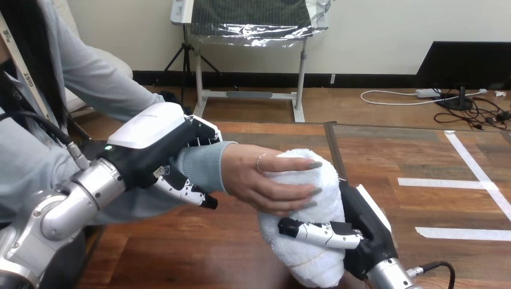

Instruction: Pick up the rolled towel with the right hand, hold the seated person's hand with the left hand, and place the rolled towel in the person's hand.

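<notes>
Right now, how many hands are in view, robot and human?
3. The robot's left hand curls round the person's wrist; the person's hand rests on the rolled towel; the robot's right hand grips the towel lower right.

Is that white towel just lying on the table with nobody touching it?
No, the robot's right hand has its fingers curled round the rolled towel, and the person's hand rests on top of it.
</notes>
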`<state>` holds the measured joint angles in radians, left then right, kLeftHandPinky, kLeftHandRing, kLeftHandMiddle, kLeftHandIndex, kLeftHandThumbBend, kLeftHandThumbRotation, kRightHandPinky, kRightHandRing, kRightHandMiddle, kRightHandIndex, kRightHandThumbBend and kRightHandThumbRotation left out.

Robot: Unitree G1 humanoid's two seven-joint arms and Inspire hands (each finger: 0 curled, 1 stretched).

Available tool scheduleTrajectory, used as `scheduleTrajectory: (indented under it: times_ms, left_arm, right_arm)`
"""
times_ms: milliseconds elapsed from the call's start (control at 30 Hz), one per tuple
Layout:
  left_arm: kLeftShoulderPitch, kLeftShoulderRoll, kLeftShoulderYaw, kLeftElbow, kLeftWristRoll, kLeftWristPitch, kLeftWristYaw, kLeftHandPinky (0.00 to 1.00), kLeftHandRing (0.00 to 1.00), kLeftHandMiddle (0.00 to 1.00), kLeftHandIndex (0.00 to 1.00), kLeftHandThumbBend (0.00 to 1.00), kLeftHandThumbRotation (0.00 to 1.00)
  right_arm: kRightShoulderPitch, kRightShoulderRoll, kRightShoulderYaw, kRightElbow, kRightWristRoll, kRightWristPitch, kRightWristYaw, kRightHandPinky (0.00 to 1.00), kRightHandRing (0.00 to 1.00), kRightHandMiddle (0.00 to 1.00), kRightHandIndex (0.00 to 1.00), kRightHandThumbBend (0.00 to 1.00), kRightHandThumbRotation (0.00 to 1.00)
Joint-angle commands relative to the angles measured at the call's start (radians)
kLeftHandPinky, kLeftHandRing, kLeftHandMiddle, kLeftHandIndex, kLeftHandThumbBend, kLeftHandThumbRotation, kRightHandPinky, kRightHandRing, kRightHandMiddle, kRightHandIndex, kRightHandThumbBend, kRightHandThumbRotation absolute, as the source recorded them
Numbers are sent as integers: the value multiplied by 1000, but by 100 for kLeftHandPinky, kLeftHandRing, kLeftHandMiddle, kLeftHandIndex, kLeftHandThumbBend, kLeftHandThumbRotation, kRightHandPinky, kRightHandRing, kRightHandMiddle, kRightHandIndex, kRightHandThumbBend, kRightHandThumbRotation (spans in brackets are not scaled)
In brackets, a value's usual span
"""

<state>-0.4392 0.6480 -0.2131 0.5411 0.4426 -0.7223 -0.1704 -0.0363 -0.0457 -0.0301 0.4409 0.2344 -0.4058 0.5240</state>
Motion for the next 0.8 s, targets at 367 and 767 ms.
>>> scheduleTrajectory:
  times_ms: [367,767]
  left_arm:
    - [-91,-47,7,-1,4,8,28,34,40,45,46,84,0]
    - [-87,-53,6,-11,4,18,27,34,40,45,46,85,0]
  right_arm:
    - [-136,2,47,-429,108,8,40,31,38,45,45,76,0]
    - [-173,4,36,-427,107,30,37,30,37,45,44,76,0]
